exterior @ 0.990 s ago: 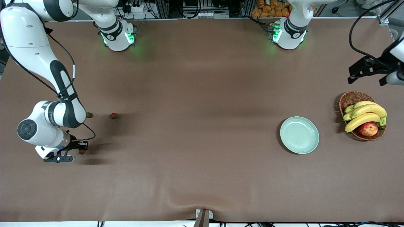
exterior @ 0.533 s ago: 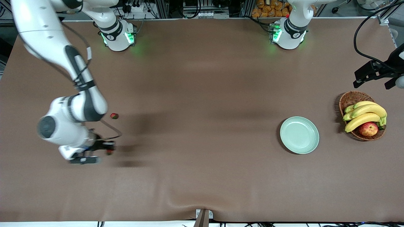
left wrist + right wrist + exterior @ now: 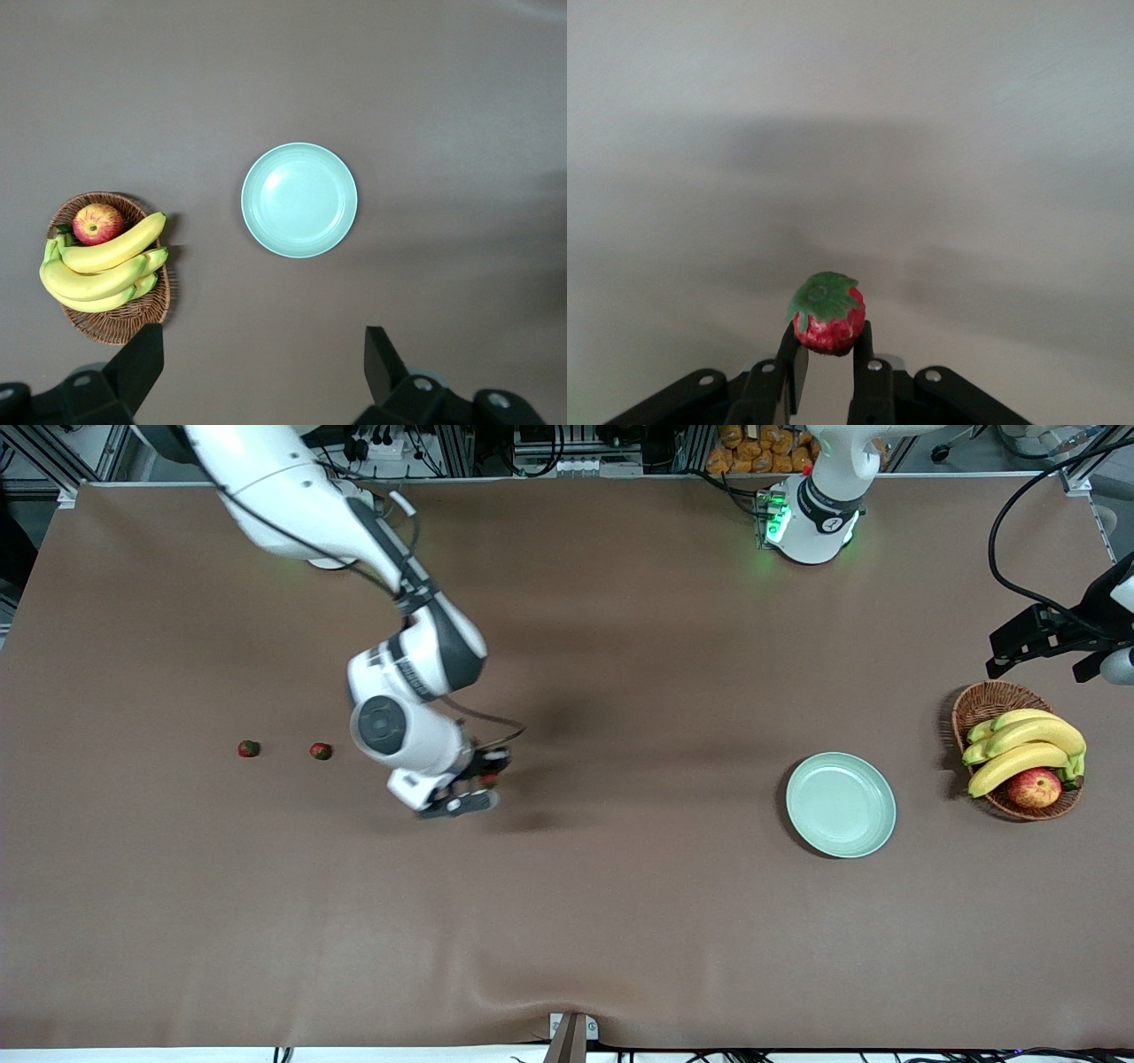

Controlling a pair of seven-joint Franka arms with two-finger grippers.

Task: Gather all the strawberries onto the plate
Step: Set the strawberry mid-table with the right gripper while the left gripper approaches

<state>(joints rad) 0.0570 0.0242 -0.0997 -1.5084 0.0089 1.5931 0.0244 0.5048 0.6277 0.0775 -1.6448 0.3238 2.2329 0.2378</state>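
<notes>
Right tool pinching strawberry

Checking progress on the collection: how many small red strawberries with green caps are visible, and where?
3. Two small red strawberries lie on the brown table toward the right arm's end. The third is clamped in the right gripper, above bare table. None on the mint-green plate.

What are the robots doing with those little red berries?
The right arm's tool is pinching one strawberry and holding it up over the bare middle of the table. Two more strawberries lie on the table toward the right arm's end. The pale green plate has nothing on it yet. The left arm waits with its tool open, up above the plate and the basket of bananas and an apple.
</notes>
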